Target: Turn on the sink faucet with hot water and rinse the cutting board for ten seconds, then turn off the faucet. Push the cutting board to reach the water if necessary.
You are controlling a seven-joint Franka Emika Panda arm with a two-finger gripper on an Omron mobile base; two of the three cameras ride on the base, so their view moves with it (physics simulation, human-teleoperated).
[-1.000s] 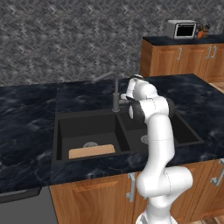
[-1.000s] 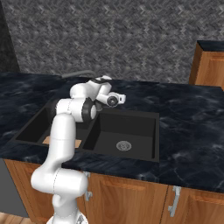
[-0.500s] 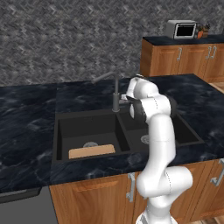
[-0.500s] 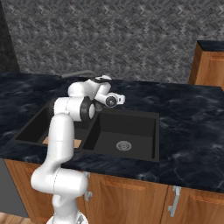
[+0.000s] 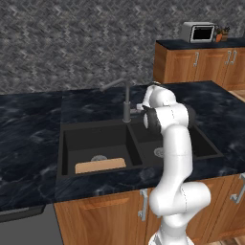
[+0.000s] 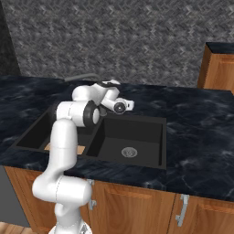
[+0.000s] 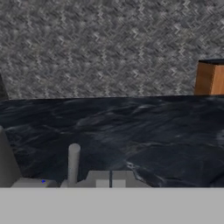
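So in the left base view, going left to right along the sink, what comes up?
Cutting board in the left basin → sink faucet post at the divider → robot arm over the right basin → wooden cabinet with the microwave on top.

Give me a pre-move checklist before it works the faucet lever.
1. Gripper shut: ok, its tips sit together.
2. Gripper close to the sink faucet: ok, it sits right beside the post.
3. Contact with the lever: cannot tell.
4. Water running: not ok, no stream at the spout.
5. Cutting board in the sink: ok, flat at the front of the left basin.
6. Board under the spout: no.
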